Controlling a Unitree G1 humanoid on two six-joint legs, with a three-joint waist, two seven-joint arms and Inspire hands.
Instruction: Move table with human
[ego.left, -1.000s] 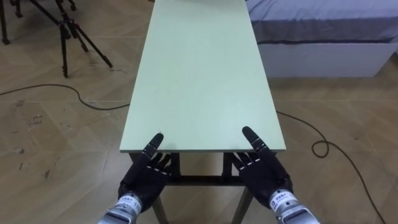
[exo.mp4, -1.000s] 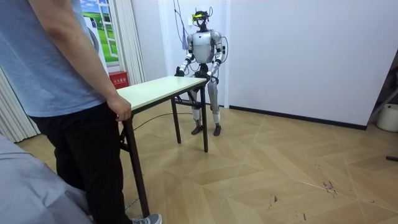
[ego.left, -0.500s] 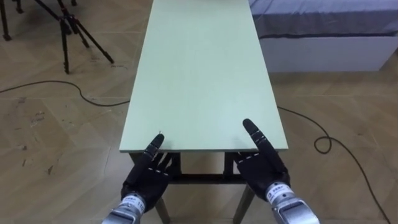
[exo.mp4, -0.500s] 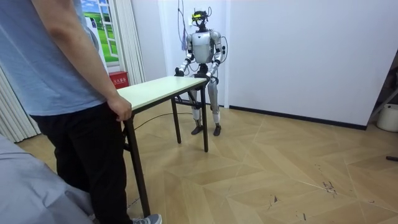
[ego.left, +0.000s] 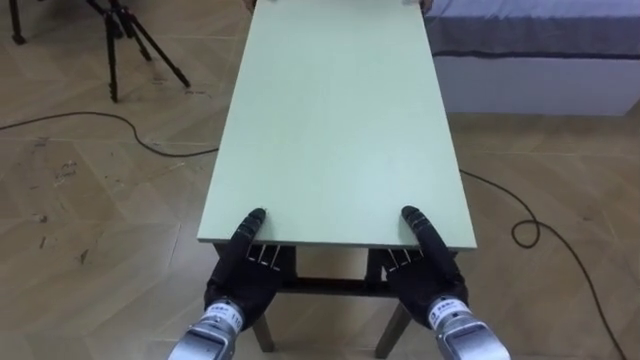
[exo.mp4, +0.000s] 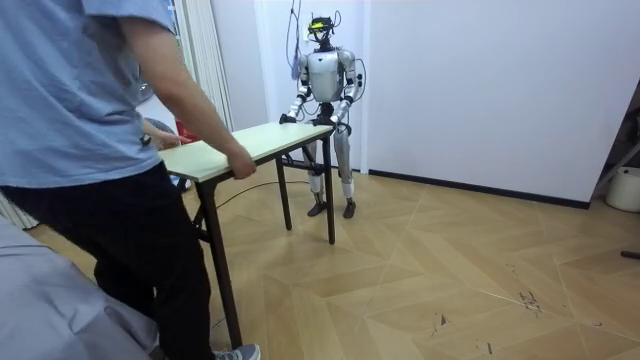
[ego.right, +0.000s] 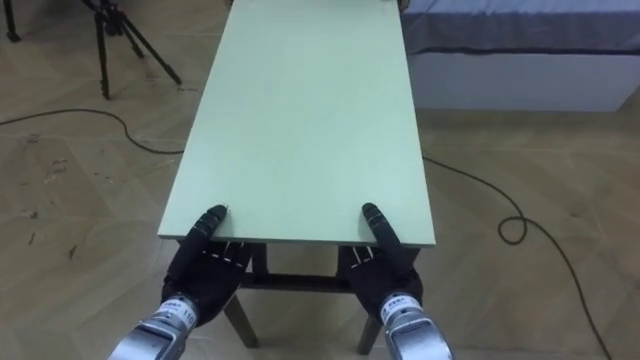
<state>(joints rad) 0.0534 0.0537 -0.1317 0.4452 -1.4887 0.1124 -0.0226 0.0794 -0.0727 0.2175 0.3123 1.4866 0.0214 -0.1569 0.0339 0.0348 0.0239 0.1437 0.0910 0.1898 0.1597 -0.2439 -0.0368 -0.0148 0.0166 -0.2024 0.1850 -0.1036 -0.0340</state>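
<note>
A long table (ego.left: 340, 120) with a pale green top and dark legs stretches away from me. My left hand (ego.left: 240, 278) and right hand (ego.left: 428, 278) clasp its near edge, thumbs lying on top and fingers curled up beneath the board. In the room view I stand at the far end of the table (exo.mp4: 262, 140). A person (exo.mp4: 90, 150) in a blue shirt leans over the end nearer the camera, with a hand (exo.mp4: 240, 168) gripping that end's corner.
A bed (ego.left: 540, 45) with a grey cover runs along the table's right side. A dark tripod (ego.left: 135, 40) stands at the upper left. Cables (ego.left: 100, 122) lie on the wooden floor on both sides. In the room view a white bin (exo.mp4: 627, 188) stands by the wall.
Both my hands' fingers have curled up under the table edge, and the thumbs have come down on the top. The person has bent forward and taken the corner with an outstretched arm.
</note>
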